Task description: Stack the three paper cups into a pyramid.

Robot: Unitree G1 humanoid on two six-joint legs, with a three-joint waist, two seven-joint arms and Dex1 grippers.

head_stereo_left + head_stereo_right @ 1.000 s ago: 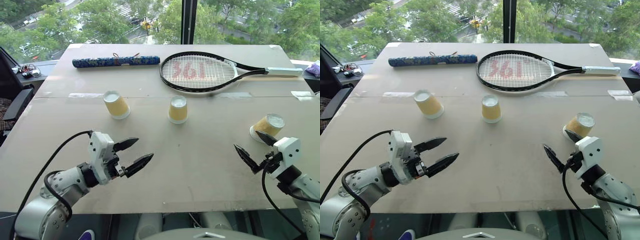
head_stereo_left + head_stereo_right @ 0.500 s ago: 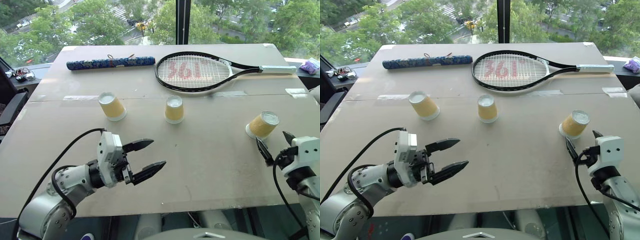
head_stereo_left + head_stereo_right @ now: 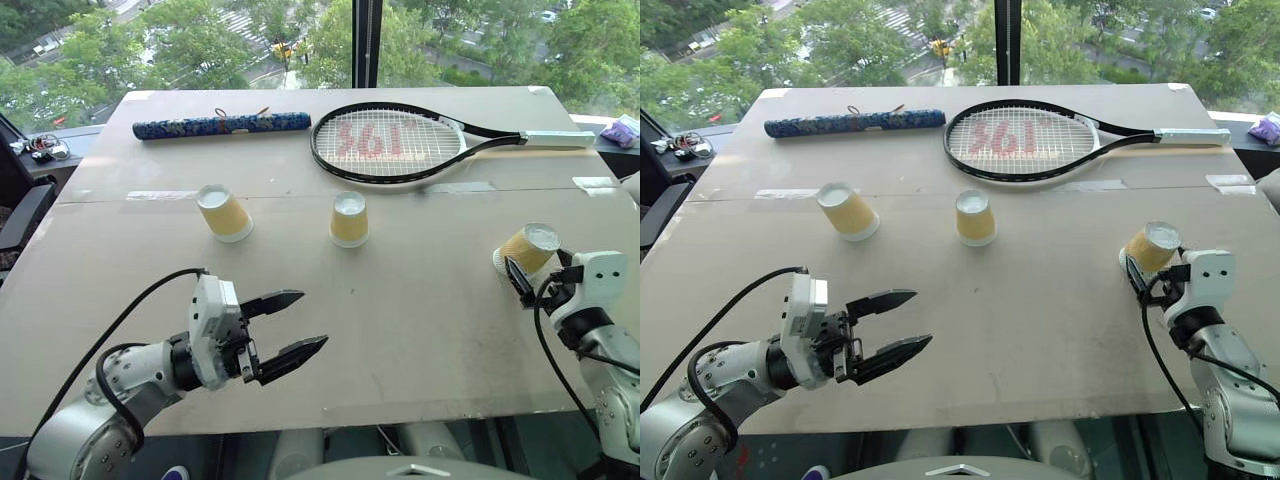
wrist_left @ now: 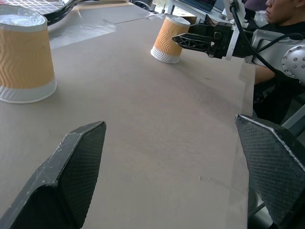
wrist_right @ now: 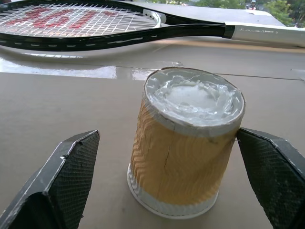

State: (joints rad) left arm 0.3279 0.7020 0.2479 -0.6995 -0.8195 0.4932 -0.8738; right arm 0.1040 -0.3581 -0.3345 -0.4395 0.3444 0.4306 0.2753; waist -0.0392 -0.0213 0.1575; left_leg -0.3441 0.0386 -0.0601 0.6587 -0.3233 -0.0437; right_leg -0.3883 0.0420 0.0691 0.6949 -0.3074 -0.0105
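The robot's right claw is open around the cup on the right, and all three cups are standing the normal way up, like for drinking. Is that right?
Almost. The right gripper is open around the right cup, but the cups are upside down: rims on the table, closed bases on top. The right wrist view shows it best. The middle cup and left cup are upside down too.

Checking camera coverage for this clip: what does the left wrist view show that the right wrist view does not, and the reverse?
Left wrist view alone: the open left gripper, the middle upside-down yellow-tan paper cup, the right gripper seen from the side at the right-hand cup, and a person's sleeve.

Right wrist view alone: the racket's white handle, with the right gripper's fingers flanking the cup.

Both: that right-hand cup, the tan tabletop, the black racket frame.
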